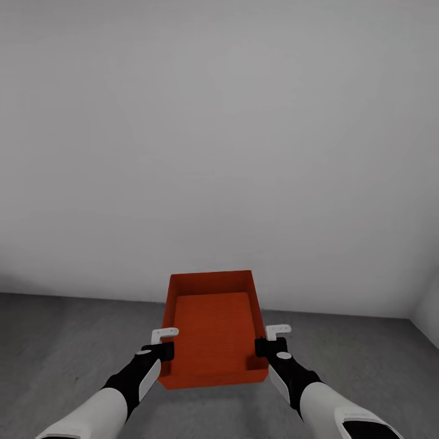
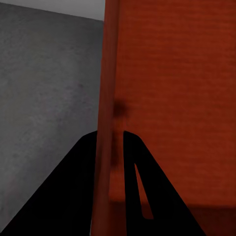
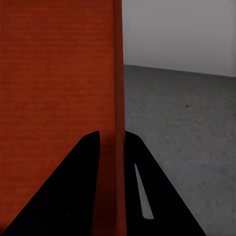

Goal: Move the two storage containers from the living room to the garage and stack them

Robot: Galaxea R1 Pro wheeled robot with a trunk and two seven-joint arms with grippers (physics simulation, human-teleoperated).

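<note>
Left gripper (image 1: 160, 352) and right gripper (image 1: 270, 349) each pinch a side wall, carrying the storage container (image 1: 213, 326) level above the garage floor (image 1: 61, 341).

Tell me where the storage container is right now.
In the head view the storage container sits low at centre, held between the left gripper and right gripper above the floor, before a white wall.

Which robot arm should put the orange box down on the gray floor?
Neither alone, probably. The left gripper pinches the storage container's left wall and the right gripper pinches its right wall, so both should lower it together onto the floor.
</note>
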